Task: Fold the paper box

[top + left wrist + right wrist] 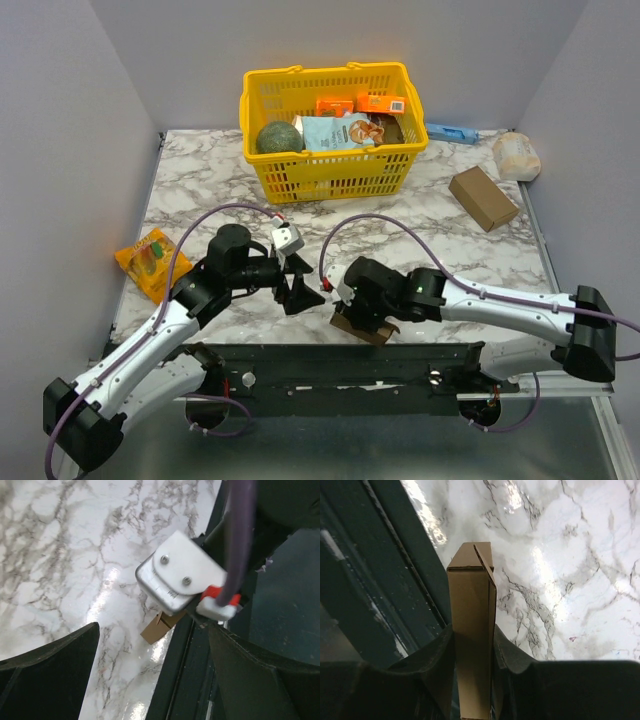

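Brown paper box (471,605) in right gripper (472,642), at edge of table (570,555).

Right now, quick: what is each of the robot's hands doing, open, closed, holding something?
Left hand: open, holding nothing.
Right hand: closed on the paper box.
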Robot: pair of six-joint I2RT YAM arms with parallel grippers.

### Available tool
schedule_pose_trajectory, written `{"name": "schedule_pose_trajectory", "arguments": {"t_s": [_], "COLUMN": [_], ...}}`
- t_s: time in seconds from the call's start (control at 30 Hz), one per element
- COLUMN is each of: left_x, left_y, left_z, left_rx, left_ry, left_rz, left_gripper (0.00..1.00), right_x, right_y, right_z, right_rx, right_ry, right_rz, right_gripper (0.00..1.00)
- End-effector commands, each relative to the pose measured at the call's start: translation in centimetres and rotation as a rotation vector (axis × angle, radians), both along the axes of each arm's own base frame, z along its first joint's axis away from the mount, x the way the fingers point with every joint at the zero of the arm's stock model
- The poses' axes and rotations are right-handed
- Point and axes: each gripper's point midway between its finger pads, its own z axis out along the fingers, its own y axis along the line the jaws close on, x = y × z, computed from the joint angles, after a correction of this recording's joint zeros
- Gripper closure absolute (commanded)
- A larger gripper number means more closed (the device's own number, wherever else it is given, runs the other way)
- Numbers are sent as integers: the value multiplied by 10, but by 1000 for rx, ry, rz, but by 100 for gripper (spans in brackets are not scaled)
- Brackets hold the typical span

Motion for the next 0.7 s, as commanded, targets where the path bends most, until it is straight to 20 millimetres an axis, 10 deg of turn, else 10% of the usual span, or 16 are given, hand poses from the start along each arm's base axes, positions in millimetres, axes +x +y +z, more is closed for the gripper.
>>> {"name": "schedule_pose_trajectory", "arguments": {"t_s": [0.0,0.67], "left_x": [-21,-42], "left_y": [-12,-27], "left_z": [-1,-21], "left_rx": [-27,34], "left_ry": [92,105], "left_rz": [-159,-236], "left_gripper": [1,1], "right_x": [-3,-29], "right_y": [14,15], "right_z": [49,98], "right_rx": [168,327], "right_ry": [-27,53], "right_rz": [105,238], "right_gripper": [65,67]}}
